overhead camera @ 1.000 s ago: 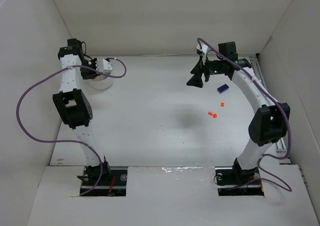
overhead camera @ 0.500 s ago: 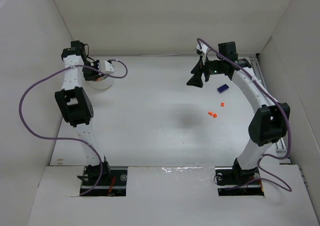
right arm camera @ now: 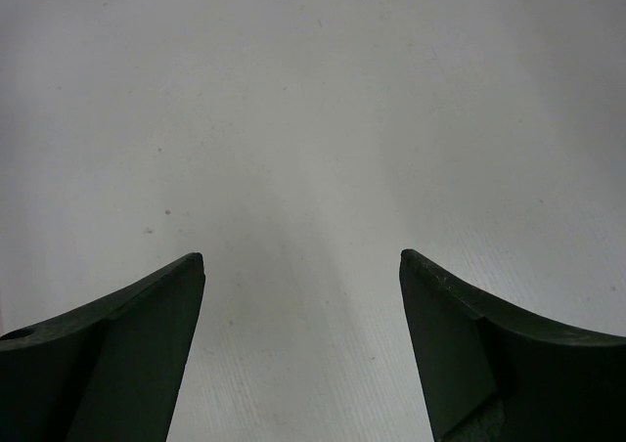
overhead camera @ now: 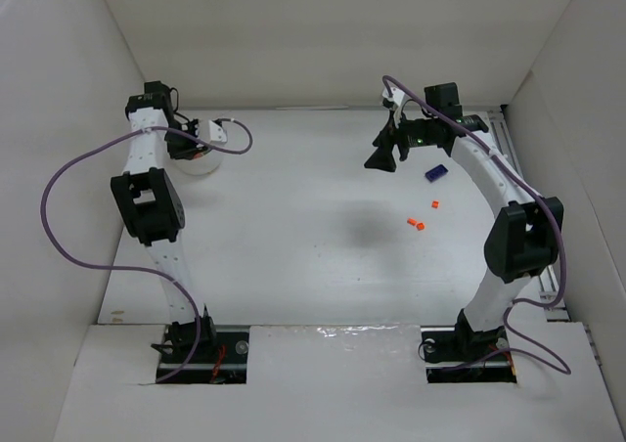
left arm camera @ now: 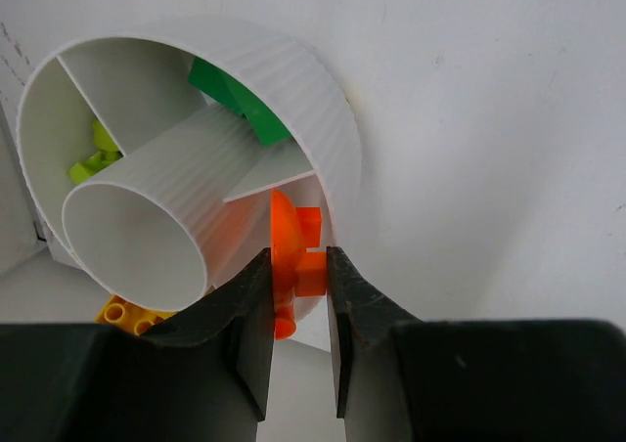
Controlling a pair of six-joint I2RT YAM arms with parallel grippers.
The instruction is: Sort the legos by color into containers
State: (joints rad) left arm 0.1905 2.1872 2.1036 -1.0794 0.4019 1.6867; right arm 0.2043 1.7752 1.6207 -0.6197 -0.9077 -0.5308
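Note:
My left gripper [left arm camera: 298,252] is shut on an orange lego [left arm camera: 287,229] and holds it at the rim of the round white bowl [left arm camera: 333,139]. The bowl's sections hold a green lego [left arm camera: 240,100], a yellow-green lego [left arm camera: 95,154] and a yellow lego [left arm camera: 127,315]. In the top view the left gripper [overhead camera: 196,145] is over the bowl [overhead camera: 202,164] at the back left. My right gripper [overhead camera: 381,158] is open and empty above bare table, as the right wrist view [right arm camera: 301,258] also shows. A dark blue lego [overhead camera: 436,172], a small orange lego [overhead camera: 435,204] and a red-orange lego [overhead camera: 417,225] lie to its right.
White walls enclose the table on the left, back and right. Purple cables loop from both arms, one [overhead camera: 59,217] hanging left of the left arm. A metal rail [overhead camera: 501,129] runs along the right edge.
The left arm has lowered its gripper slightly at the bowl with the orange lego. The right arm and the loose legos have not moved.

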